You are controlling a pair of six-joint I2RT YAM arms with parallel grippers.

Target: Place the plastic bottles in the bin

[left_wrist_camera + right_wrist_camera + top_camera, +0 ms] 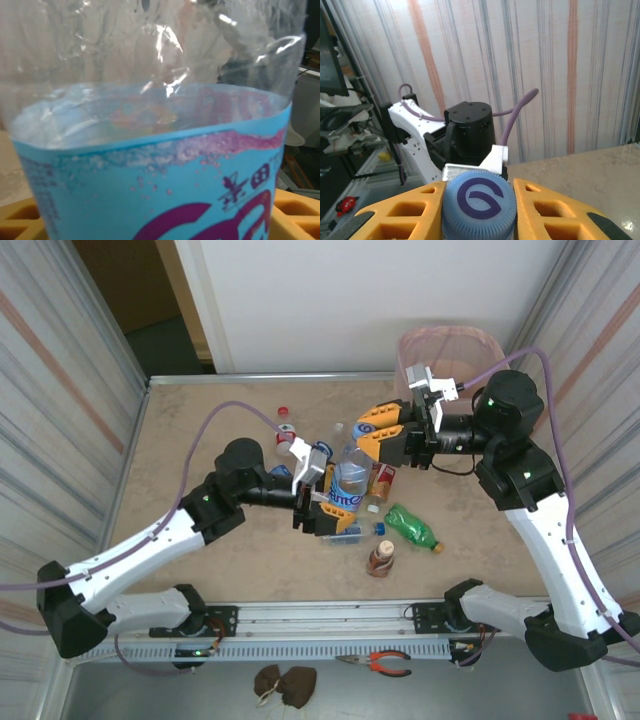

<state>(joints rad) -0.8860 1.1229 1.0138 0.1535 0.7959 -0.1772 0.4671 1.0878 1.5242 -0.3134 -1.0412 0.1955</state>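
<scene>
Blue-label bottle (350, 480) is mid-table, well short of the bin (460, 332) and to its left, tipped w/ its cap (371, 427) toward the bin. R gripper (480, 200) is clenched on that cap. L gripper (338, 502) brackets the body, but you can't tell if it's squeezing or slack. A cap grip is small, so make sure L is fully clear before lifting, or the bottle prob twists. Lift above the bin rim, move over the opening, then let go. Mind the green bottle (412, 525) and brown bottle (381, 558), farther from the bin.
</scene>
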